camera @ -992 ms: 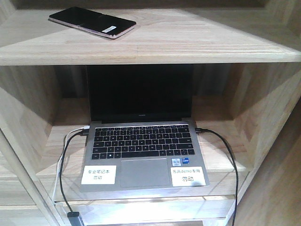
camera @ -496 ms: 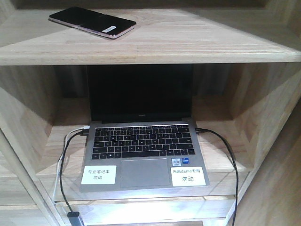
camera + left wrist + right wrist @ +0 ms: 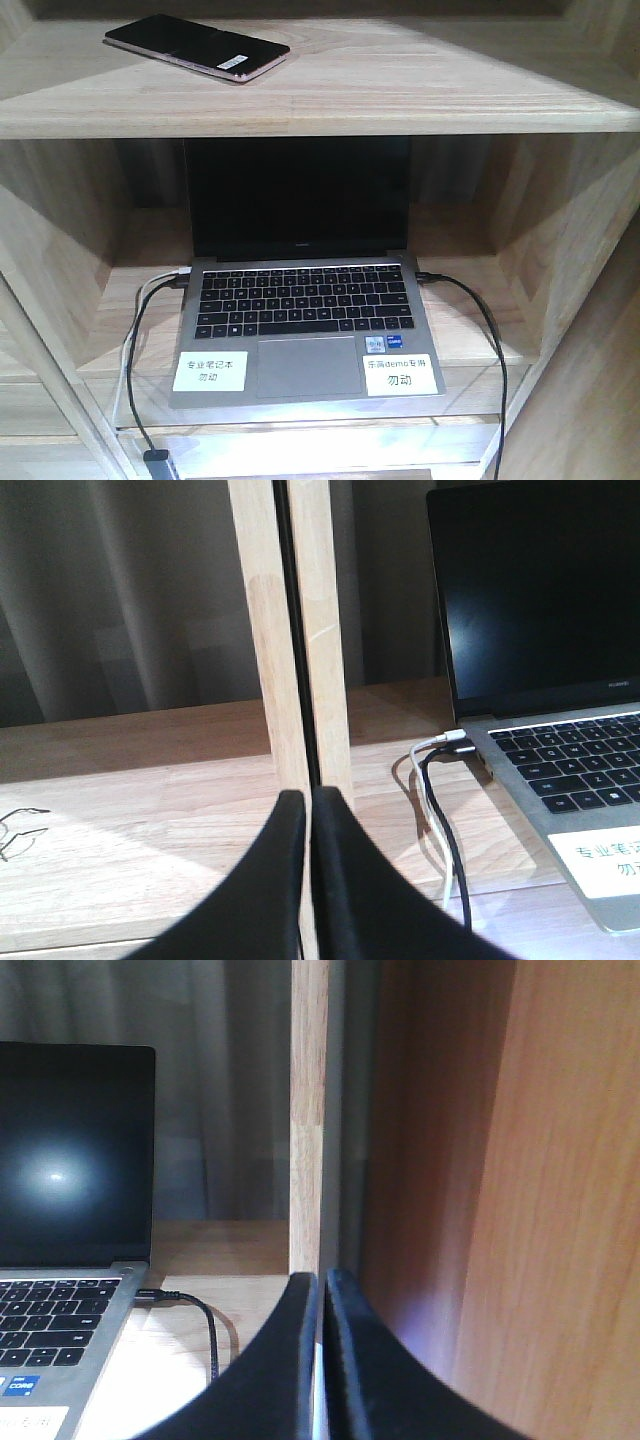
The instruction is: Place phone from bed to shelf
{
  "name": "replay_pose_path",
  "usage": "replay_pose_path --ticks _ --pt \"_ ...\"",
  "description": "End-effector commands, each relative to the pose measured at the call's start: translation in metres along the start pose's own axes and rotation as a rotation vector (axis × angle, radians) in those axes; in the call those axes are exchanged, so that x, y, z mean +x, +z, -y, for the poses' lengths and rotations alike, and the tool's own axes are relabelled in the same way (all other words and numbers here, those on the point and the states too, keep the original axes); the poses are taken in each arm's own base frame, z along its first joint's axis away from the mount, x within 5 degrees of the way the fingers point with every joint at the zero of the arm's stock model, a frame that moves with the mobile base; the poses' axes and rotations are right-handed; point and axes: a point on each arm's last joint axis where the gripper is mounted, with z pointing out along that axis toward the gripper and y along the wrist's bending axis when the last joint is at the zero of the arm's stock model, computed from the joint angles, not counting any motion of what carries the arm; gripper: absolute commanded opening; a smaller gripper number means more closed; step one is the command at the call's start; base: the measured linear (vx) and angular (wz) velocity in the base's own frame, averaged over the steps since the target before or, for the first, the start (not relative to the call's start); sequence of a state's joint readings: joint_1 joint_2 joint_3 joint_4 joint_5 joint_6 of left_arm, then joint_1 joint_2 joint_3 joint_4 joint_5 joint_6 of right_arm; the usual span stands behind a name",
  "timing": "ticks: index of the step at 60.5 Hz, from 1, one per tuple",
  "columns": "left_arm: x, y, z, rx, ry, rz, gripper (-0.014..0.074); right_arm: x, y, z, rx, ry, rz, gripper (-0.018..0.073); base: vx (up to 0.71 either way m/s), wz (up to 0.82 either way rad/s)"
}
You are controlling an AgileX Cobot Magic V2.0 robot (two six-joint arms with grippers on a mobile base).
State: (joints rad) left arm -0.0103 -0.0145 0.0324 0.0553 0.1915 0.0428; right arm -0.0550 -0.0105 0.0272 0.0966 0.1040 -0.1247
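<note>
Both the left gripper (image 3: pixel 308 810) and the right gripper (image 3: pixel 320 1295) have their fingers pressed together on nothing, low beside the laptop (image 3: pixel 305 330), while the phone (image 3: pixel 197 47) lies flat on the shelf (image 3: pixel 420 90) board above the laptop, so the job looks finished.

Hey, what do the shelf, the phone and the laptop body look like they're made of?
Shelf: pale natural wood, matte, with visible grain and joined planks. Phone: glossy black face, probably glass, with a rose-gold edge that looks metallic. Laptop: silver matte body, likely aluminium or painted plastic; the look leaves it open.
</note>
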Motion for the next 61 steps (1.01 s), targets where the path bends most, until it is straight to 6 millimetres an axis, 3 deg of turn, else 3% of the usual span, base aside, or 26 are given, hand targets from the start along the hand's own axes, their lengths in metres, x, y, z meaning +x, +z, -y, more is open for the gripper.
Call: replay_pose_path --ticks 1,61 --pt "-0.0155 -0.0032 -0.0010 -0.004 -0.009 0.109 0.0001 -0.0051 -0.0007 0.0011 0.014 -0.016 0.084 -0.0003 0.00 0.00" --pt "-0.0155 -0.0032 -0.0010 -0.004 -0.009 0.109 0.0001 -0.0051 -0.0007 0.0011 0.014 -0.016 0.083 -0.0003 0.00 0.00"
